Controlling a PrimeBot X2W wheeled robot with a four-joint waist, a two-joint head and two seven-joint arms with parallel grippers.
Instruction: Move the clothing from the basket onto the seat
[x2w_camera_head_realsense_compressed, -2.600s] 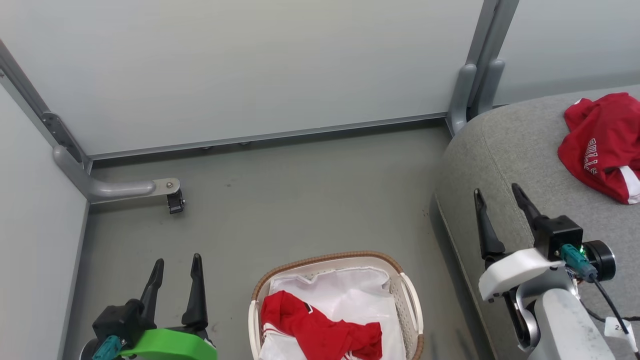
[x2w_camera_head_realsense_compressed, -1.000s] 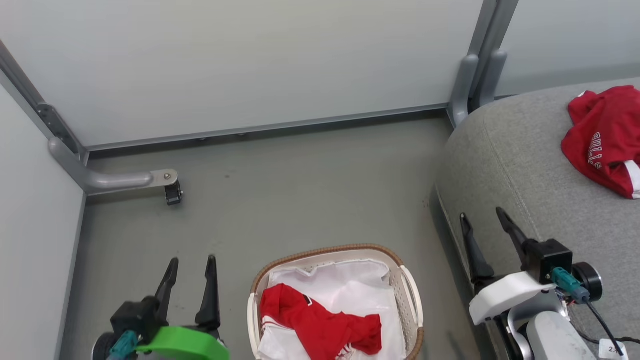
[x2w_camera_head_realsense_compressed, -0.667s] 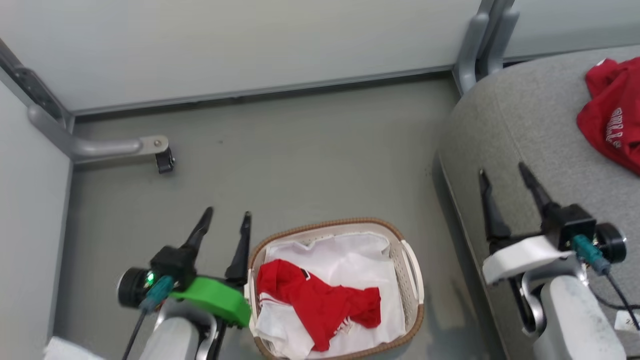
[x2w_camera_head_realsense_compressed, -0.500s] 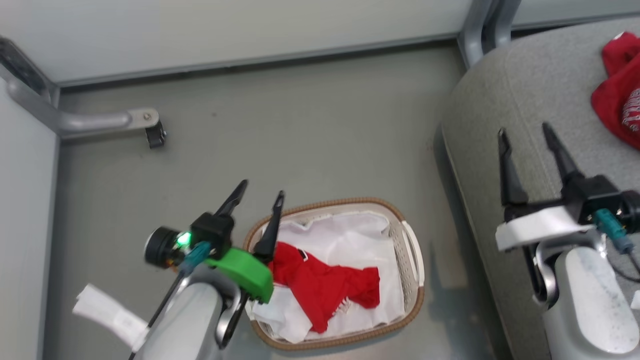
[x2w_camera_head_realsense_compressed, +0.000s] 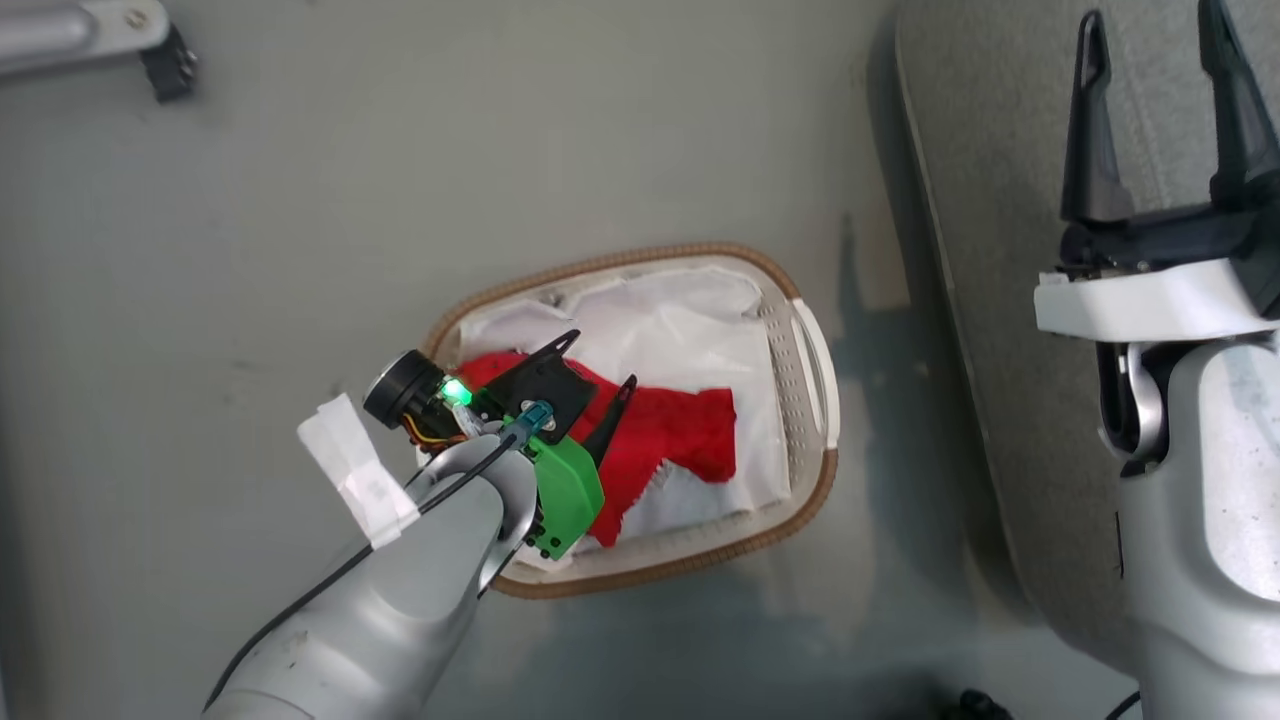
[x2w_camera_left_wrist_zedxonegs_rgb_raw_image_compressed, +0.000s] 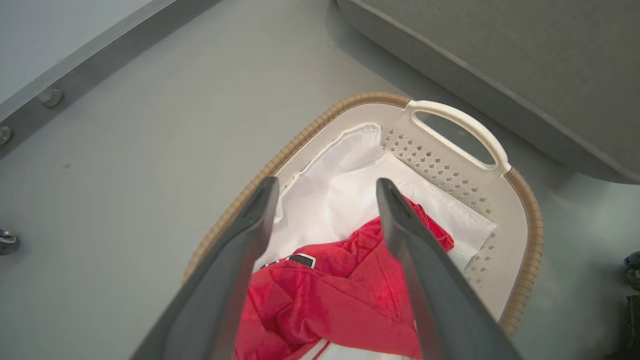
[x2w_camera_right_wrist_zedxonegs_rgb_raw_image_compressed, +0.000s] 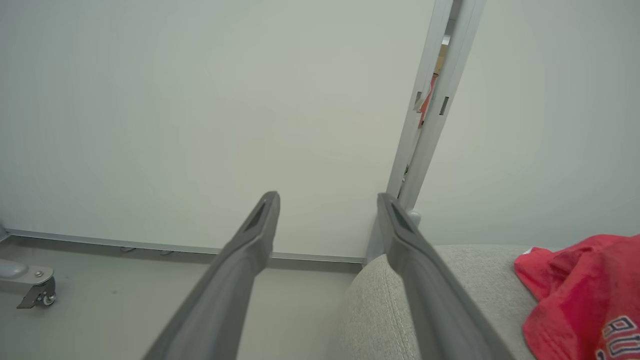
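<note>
- Caster on a metal foot at far upper left of the head view, on grey floor.
- Left gripper reaches over the basket's left half, pointing down and toward the seat. Fingers spread wide, nothing between them.
- Left wrist view: left gripper has its tips over the white liner, with the red garment lower down between the two fingers. Contact with the cloth: cannot tell.
- Basket sits on the floor just beside the seat, with a narrow strip of floor between them. Brown rim, handle toward the seat.
- Red garment lies crumpled across the basket's middle, on the liner.
- Seat fills the upper right; its edge runs past the basket handle.
- Right gripper hovers over the seat, fingers wide apart and empty.
- Right wrist view: right gripper points at a pale panel; a red jersey with partial lettering lies on the seat, at far right.
</note>
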